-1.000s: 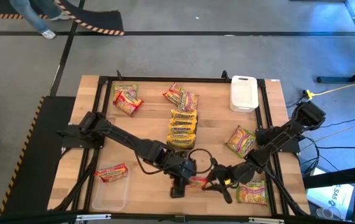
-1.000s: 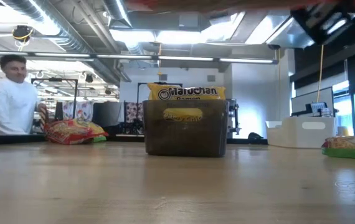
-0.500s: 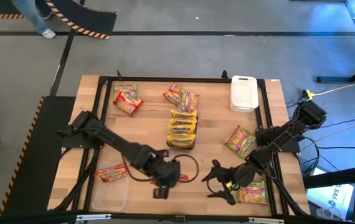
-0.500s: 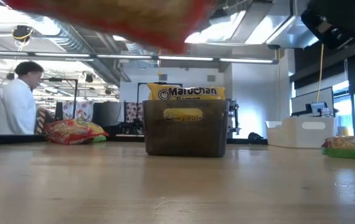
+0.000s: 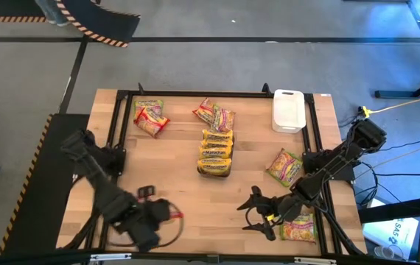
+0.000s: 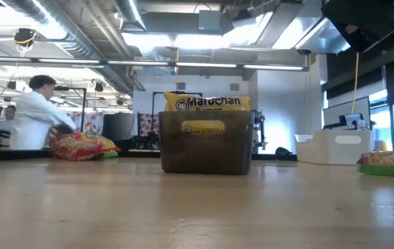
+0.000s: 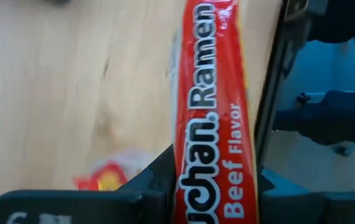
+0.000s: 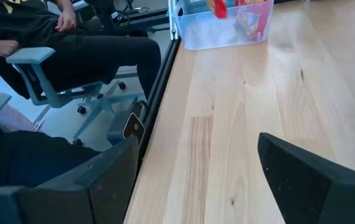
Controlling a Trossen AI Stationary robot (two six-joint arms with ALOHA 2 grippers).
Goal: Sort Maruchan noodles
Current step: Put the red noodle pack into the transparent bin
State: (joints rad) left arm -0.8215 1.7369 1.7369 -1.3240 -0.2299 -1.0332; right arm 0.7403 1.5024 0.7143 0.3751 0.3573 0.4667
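My left gripper (image 5: 164, 215) hovers at the near left, shut on a red Maruchan beef packet (image 7: 212, 106) beside the clear tray (image 8: 224, 31). That tray holds one more red packet. Yellow packets (image 5: 216, 151) lie stacked in the dark tray (image 6: 207, 149) at mid-table. Green-with-pink packets (image 5: 284, 165) (image 5: 298, 227) lie flat on the table at the right. My right gripper (image 5: 258, 213) stands open near the front edge with nothing between its fingers (image 8: 308, 180). My left gripper pinches the red packet near one end (image 7: 208, 193) between its two fingers (image 7: 156, 183), one on each long side. The fingers point steeply down and lie across the packet. The packet reaches out past the fingertips, lifted clear of the table.
A white tray (image 5: 288, 110) stands at the far right. Mixed red and green packets lie at the far left (image 5: 149, 118) and far middle (image 5: 214, 114). A black frame (image 5: 195, 94) rims the table. A person sits on a chair (image 8: 47, 62) past the front edge. Another person (image 6: 38, 121) is in the room behind.
My right gripper has opened and let go of the red packet, staying where it was. My left gripper has carried the packet from the near middle toward the table's left edge and the clear tray, rising a little and turning as it went.
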